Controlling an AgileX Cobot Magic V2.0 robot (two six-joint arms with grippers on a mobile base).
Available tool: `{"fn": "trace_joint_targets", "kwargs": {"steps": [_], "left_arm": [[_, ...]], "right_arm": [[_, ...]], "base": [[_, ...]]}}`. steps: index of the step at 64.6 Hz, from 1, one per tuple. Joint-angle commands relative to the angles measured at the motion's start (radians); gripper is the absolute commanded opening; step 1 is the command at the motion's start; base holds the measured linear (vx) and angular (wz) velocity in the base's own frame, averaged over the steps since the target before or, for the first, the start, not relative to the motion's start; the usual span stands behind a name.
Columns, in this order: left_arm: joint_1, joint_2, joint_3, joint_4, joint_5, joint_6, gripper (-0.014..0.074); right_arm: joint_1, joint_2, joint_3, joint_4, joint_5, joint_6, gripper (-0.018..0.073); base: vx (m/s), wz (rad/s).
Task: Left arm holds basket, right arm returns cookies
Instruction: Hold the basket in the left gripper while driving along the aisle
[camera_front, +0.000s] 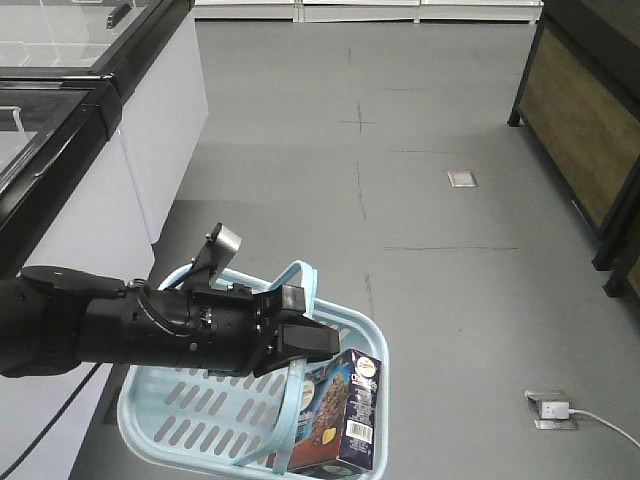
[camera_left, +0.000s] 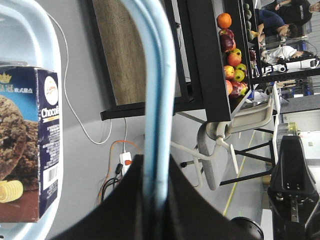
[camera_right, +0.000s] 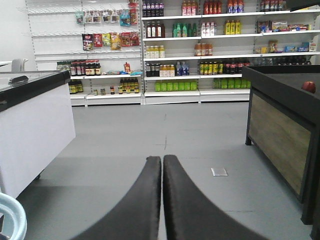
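The left gripper (camera_front: 318, 340) is clamped on the handle (camera_left: 155, 100) of the basket (camera_front: 123, 408). The cookies (camera_front: 345, 410) lie on a long narrow side in its near right corner. The right gripper (camera_right: 162, 162), pressed closed and empty, has the basket low at its left.

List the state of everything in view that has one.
left gripper, shut on a strap handle
basket, held by that handle
cookies, lying on a long narrow side in the basket, ungripped
right gripper, shut, holding nothing
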Motion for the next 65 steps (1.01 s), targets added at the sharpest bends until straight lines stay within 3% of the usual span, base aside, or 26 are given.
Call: {"fn": "trace_joint_targets", "kwargs": {"steps": [1,65], "left_arm": [[-0.004,-0.051,-0.027,-0.072,0.053,0.012,-0.0008],[-0.004,-0.051,-0.027,-0.072,0.052,0.012,-0.0008]], "right_arm": [[-0.004,-0.011,0.003,-0.007,-0.075,-0.004,-0.0008],[-0.004,-0.011,0.003,-0.007,-0.075,-0.004,-0.0008]], "base": [[0.03,-0.04],[0.11,-0.08]]}}
